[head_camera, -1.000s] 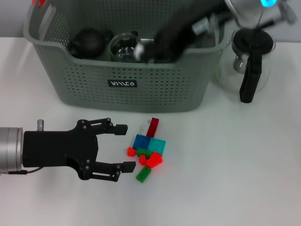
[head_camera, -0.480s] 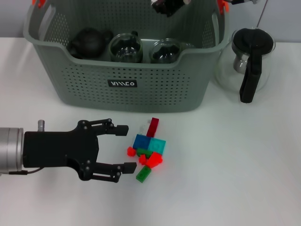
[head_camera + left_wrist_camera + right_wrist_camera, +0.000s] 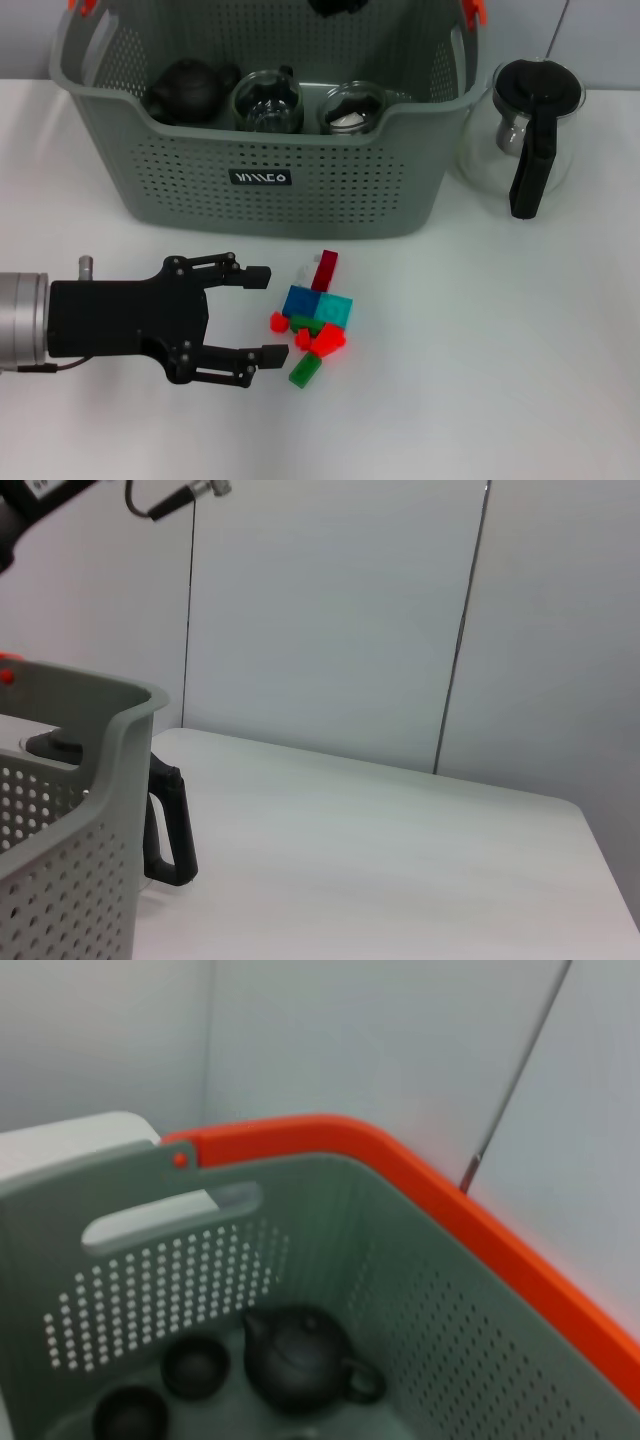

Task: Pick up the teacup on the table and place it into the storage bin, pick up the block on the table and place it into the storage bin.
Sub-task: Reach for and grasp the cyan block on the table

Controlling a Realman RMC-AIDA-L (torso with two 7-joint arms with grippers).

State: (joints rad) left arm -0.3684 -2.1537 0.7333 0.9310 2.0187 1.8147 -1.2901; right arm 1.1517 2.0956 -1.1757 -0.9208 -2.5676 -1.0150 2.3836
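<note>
One storage bin (image 3: 262,180) stands on the surface (image 3: 500,350), with two orange handle clips (image 3: 474,10) showing at its top corners. Inside it are one dark teapot (image 3: 190,88), two glass cups (image 3: 268,102) and two small dark teacups (image 3: 195,1365). One glass pot (image 3: 525,130) with a black handle sits beside the bin. One cluster of coloured blocks (image 3: 315,318) lies in front; its pieces overlap too much to count exactly. One claw (image 3: 258,312) is in view.
</note>
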